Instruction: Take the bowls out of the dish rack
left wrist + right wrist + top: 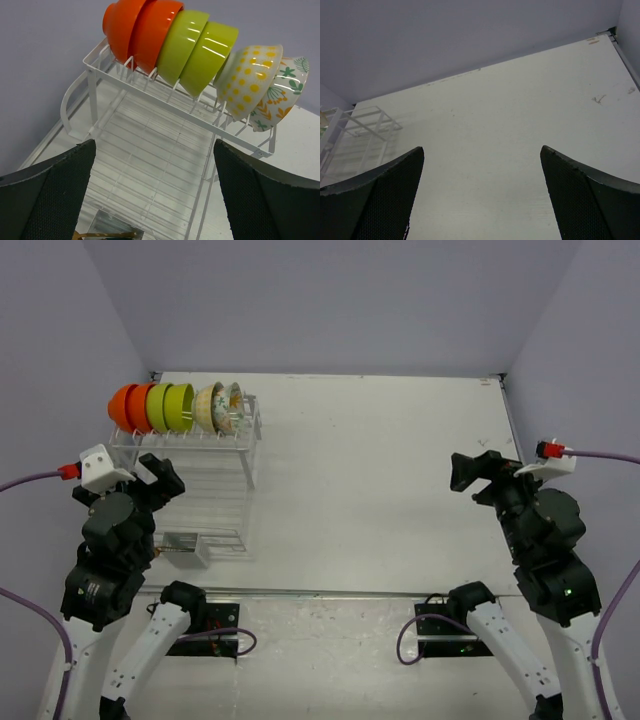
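Left wrist view shows your left gripper [154, 145] spread wide and empty by the near end of the dish rack [92, 95], with the cutlery holder [112, 227] just below. Your right gripper [482, 150] is equally wide and empty, well apart over the table [520, 100]. Along the rack's far rail six bowls stand on edge, packed touching: orange bowls [125, 27], lime-green bowls [187, 45], a yellow-dotted cream bowl [250, 80] and a leaf-patterned bowl [282, 92]. With them packed this tight, a finger slipped beside one rim could catch its neighbour and tip it off, or shove the light rack.
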Robot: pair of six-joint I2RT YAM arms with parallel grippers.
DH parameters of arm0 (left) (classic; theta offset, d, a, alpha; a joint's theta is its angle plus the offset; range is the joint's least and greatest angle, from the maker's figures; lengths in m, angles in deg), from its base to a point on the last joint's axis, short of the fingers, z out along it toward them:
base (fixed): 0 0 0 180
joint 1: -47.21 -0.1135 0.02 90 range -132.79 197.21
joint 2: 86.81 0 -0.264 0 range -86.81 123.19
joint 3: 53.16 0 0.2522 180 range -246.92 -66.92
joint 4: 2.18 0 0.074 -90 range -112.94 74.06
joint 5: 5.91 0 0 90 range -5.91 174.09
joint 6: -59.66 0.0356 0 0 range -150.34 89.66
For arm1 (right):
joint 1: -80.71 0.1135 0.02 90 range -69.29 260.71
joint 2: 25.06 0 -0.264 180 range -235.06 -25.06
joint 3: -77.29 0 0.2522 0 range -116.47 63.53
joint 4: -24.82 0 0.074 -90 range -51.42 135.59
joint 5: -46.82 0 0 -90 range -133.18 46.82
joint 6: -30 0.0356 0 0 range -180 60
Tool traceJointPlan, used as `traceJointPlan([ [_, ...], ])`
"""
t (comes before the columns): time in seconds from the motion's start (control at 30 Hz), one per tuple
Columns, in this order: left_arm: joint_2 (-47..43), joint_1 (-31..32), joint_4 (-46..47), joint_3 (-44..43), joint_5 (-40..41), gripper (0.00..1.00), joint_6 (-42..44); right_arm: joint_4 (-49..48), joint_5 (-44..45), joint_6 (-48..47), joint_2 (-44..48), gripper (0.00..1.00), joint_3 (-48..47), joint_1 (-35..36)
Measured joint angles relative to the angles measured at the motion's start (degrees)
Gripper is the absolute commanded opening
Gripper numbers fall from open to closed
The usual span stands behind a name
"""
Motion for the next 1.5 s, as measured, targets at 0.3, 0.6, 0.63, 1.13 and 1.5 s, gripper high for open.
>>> traceJointPlan([
  [0.3, -0.1, 0.0, 0.9, 3.7, -0.3, 1.00, 0.0, -8.5, -7.4, 1.1, 1.0, 0.99, 4.6, 0.0],
  [0.6, -2.0, 0.0, 3.7, 9.9, 1.7, 1.00, -1.0, -36.9, -37.2, 19.2, -12.7, 0.99, 9.2, 1.4],
  [0.63, -2.0, 0.0, 4.0, 9.9, 2.0, 1.00, -1.0, -39.5, -39.3, 20.9, -17.7, 0.99, 7.8, 3.1],
  [1.13, -1.0, -1.2, 6.3, 10.8, 1.1, 1.00, -1.0, -53.7, -42.0, 31.6, -72.0, 0.74, -28.5, 23.3],
  [1.5, -0.9, -1.2, 7.1, 11.2, -0.8, 1.00, -1.0, -49.0, -42.7, 31.9, -89.1, 0.65, -48.3, 25.9],
])
